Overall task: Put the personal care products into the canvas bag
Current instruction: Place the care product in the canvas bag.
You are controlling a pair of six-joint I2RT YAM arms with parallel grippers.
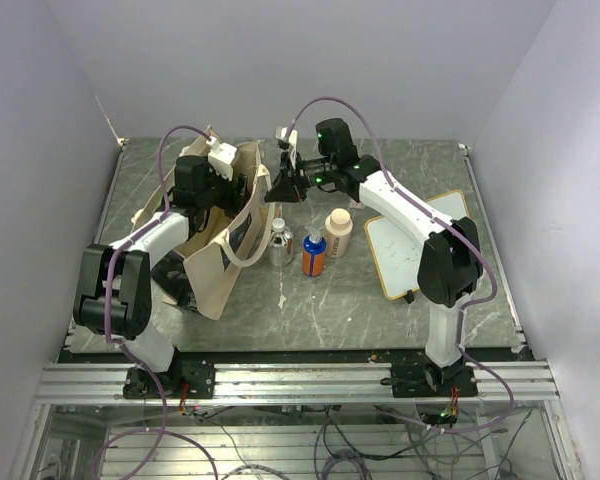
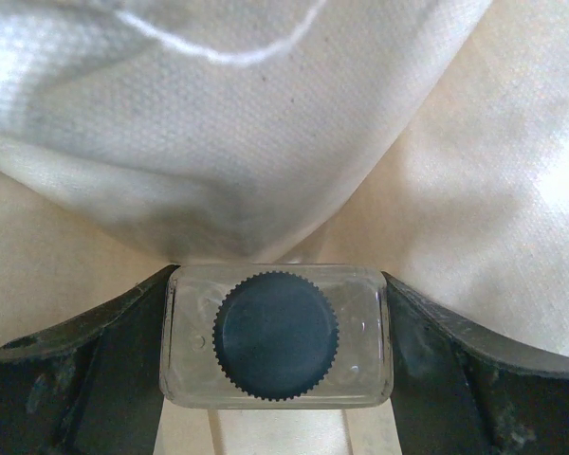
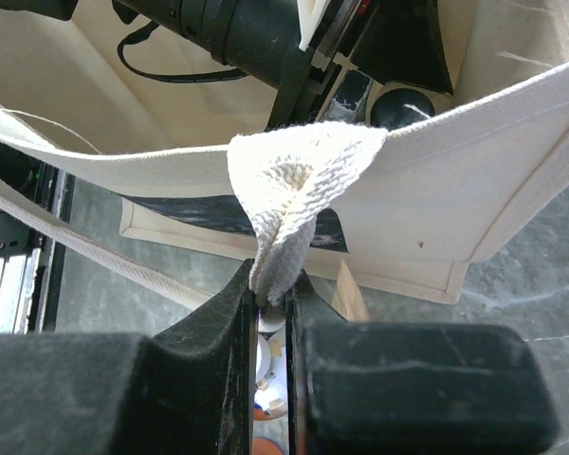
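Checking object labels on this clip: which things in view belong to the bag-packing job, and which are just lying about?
Part of the job: canvas bag, its strap pinched in the right gripper; clear bottle held by the left gripper; silver bottle, blue-and-orange bottle, cream bottle on the table.
Just lying about: whiteboard.

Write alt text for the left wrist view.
A clear bottle with a dark ribbed cap, seen from above, is held between the dark fingers of the left gripper. Folds of the beige canvas bag fill the view behind it.
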